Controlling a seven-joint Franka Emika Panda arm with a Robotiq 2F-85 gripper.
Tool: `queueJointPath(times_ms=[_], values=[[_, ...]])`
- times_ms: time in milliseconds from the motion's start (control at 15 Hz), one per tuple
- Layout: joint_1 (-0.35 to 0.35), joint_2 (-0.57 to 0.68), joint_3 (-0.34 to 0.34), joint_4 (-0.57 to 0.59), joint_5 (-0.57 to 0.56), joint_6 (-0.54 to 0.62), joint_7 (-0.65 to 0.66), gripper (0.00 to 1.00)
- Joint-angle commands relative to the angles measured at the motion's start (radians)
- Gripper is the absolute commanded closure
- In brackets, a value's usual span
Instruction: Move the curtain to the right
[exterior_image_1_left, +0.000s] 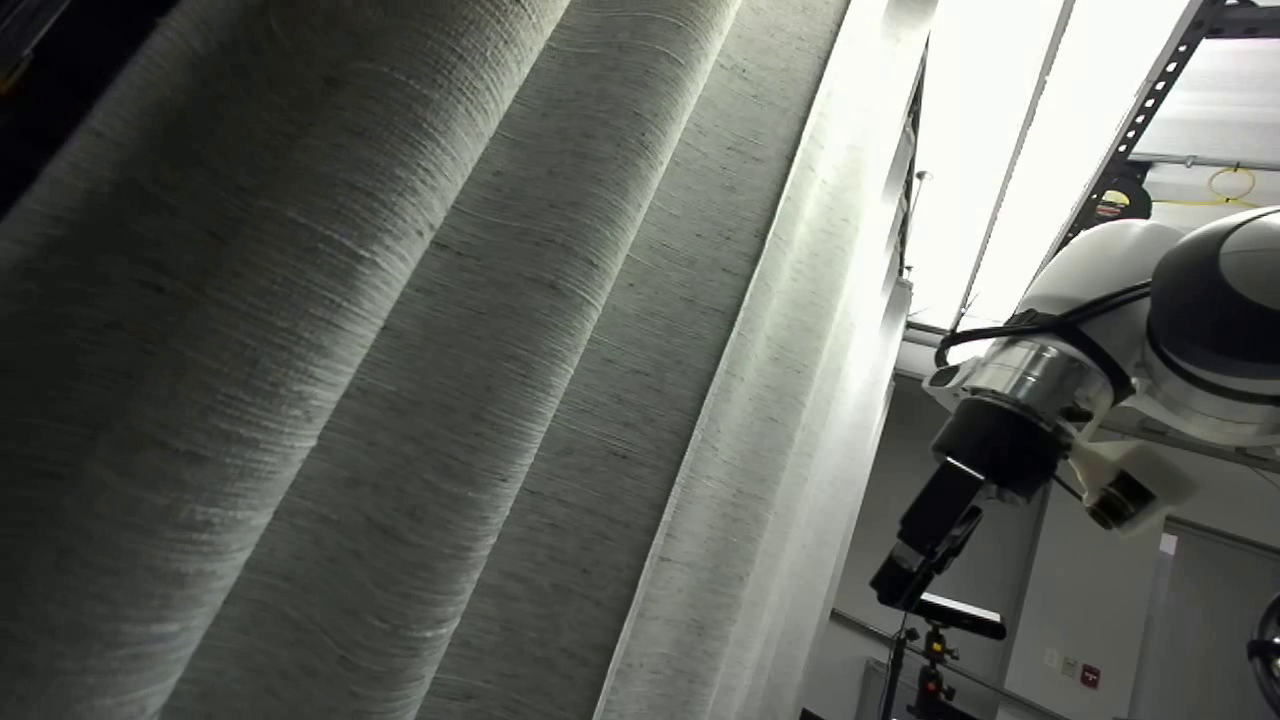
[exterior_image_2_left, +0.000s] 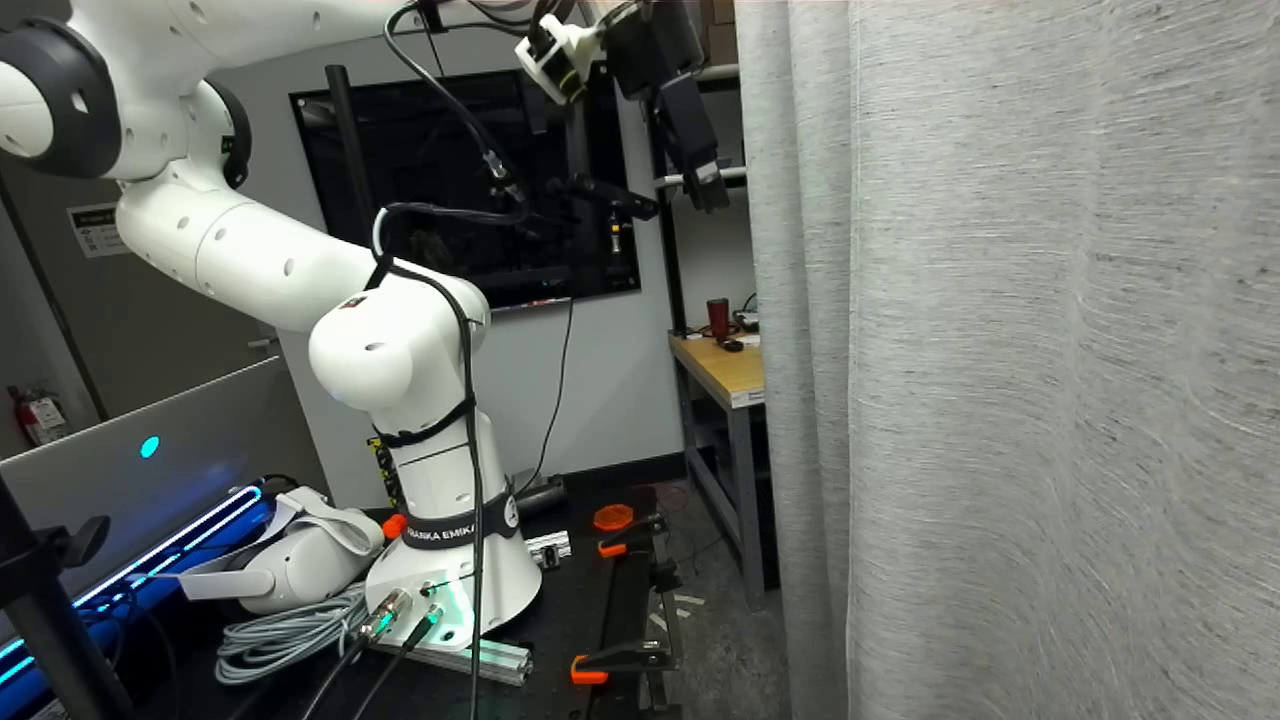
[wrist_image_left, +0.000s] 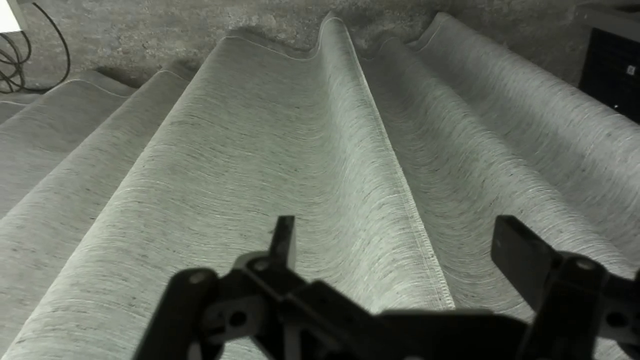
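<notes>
Grey curtain (wrist_image_left: 240, 150), stitched edge (wrist_image_left: 398, 170) btwn wide-apart jaws of hand (wrist_image_left: 395, 240) in wrist view, floor (exterior_image_2_left: 725, 655) btwn curtain & blk table (exterior_image_2_left: 577, 600)

Free room lies between the spread jaws, but the curtain (wrist_image_left: 310, 160) bars passage beyond.

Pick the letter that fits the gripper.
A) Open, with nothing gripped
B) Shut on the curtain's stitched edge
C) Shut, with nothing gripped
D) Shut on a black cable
A: in the wrist view the gripper has its fingers wide apart, and the curtain hangs beyond them, unpinched.
</notes>
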Motion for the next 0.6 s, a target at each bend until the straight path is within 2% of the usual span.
queueJointPath(times_ms=[0, 533], values=[[-0.009, 0.002, 0.006, 0.002, 0.006, -0.001, -0.006, 0.0], [0.087, 0.059, -0.007, -0.005, 0.091, 0.066, -0.075, 0.0]])
